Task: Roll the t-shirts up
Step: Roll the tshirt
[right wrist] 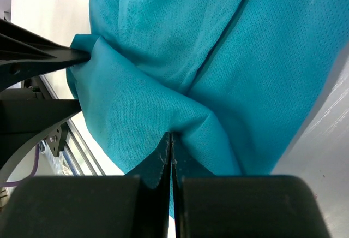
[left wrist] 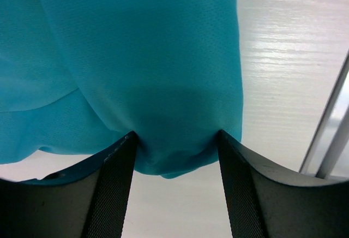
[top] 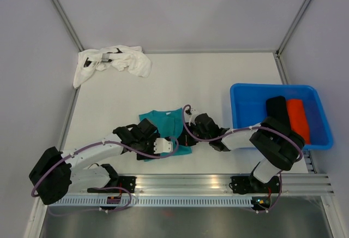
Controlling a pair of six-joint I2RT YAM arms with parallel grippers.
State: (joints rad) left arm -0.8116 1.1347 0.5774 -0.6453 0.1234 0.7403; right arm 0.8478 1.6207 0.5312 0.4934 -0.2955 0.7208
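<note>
Left gripper: jaws spread, with a loose rounded fold of the teal t-shirt lying between the two fingers and touching both inner faces without visible compression. Right gripper: fingers pressed together, a crease of the same teal cloth gathered and pinched at their tips, with wrinkles radiating from that point. In the overhead view both grippers meet over the teal t-shirt, the left at its near left edge and the right at its right edge. The garment lies partly folded on the white table, near the front rail and between the two arms. Container: one blue tub at the right side of the table, well apart from the teal t-shirt. Contents: the black t-shirt and the orange-red t-shirt, both rolled, side by side and touching, against the tub's right half. The tub's left half shows bare floor. The white t-shirt lies crumpled and unrolled at the far left corner of the table.
</note>
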